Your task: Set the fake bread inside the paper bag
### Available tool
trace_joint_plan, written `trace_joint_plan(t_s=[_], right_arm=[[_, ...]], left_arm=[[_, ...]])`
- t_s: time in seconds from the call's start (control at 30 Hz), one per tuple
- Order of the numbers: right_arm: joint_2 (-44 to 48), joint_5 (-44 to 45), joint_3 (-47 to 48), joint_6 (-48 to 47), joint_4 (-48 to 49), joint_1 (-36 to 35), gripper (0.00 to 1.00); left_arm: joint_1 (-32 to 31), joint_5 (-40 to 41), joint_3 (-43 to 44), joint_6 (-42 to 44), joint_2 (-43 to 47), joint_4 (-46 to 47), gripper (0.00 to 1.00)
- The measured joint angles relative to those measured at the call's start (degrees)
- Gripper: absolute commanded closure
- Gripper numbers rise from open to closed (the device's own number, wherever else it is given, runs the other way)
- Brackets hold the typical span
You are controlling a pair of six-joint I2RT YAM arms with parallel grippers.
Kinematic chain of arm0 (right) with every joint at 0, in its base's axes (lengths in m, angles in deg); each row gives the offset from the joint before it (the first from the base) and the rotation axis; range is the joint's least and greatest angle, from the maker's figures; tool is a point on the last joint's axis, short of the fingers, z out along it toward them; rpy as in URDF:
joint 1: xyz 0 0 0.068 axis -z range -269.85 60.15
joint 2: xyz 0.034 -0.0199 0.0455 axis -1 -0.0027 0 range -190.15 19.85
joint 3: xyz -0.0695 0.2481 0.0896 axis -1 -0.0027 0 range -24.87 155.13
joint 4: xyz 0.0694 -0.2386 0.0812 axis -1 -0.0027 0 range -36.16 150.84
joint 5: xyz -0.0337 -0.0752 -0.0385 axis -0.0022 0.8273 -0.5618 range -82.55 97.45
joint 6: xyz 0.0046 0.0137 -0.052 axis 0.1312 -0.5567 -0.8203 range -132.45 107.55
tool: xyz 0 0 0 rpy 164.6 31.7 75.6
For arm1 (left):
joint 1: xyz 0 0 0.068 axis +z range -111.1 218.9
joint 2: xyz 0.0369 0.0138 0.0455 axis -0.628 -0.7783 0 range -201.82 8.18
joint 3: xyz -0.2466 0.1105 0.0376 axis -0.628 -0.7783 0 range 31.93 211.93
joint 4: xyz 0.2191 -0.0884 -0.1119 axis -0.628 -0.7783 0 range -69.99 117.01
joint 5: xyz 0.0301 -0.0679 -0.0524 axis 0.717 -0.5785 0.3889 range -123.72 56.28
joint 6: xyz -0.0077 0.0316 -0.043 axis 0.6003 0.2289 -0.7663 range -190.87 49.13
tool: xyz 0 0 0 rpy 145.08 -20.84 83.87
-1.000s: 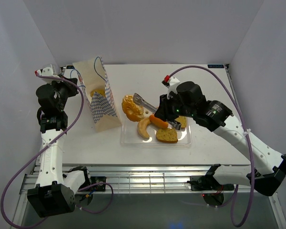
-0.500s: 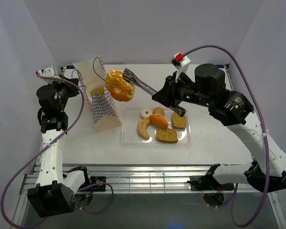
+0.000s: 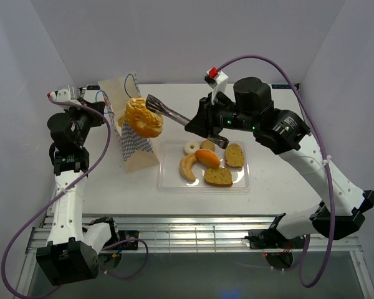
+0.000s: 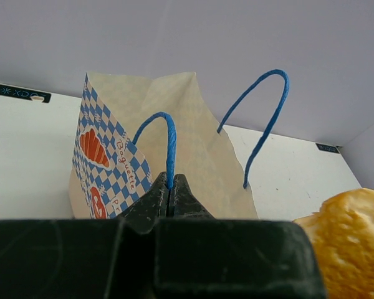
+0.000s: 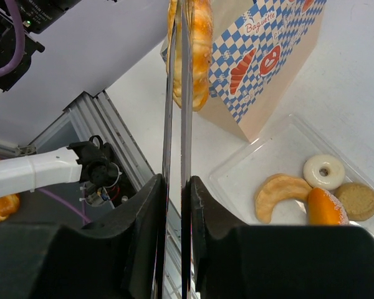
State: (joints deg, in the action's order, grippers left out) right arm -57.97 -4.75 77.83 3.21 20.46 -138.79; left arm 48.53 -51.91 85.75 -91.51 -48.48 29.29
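The paper bag (image 3: 136, 149) stands upright left of the tray, with tan faces and blue-and-white chequered sides. My left gripper (image 3: 105, 109) is shut on its near blue cord handle (image 4: 170, 140); the bag (image 4: 187, 131) fills the left wrist view. My right gripper (image 3: 209, 126) is shut on metal tongs (image 3: 171, 112), which pinch the golden twisted ring (image 3: 143, 117) in the air at the bag's open top. The right wrist view shows the tongs (image 5: 177, 112), the ring (image 5: 198, 50) and the bag (image 5: 277, 56) below. The ring's edge (image 4: 355, 240) shows in the left wrist view.
A clear plastic tray (image 3: 172, 181) right of the bag holds a pale crescent (image 3: 187, 167), an orange roll (image 3: 207, 157), two toast slices (image 3: 218, 177), a white ring (image 3: 191, 147) and a small bun (image 3: 206, 144). White walls enclose the table on three sides.
My right arm has lifted the twisted ring out of the tray with the tongs and carried it up and left to the bag's top. The left gripper has kept hold of the handle.
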Motion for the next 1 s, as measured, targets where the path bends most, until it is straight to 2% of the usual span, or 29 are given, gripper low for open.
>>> trace_joint_plan(t_s=[0.43, 0.7, 1.0], right_arm=[[-10.8, 0.3, 12.8, 0.3, 1.4, -0.6, 0.92], [-12.6, 1.6, 14.2, 0.7, 2.5, -0.7, 0.92], [-19.3, 3.5, 18.4, 2.0, 4.7, -0.7, 0.92]], left_arm=[[0.0, -1.3, -0.1, -0.4, 0.2, 1.2, 1.0], [0.0, -2.3, -0.6, -0.6, 0.2, 1.6, 1.0], [0.0, -3.6, -0.8, -0.9, 0.3, 2.4, 1.0]])
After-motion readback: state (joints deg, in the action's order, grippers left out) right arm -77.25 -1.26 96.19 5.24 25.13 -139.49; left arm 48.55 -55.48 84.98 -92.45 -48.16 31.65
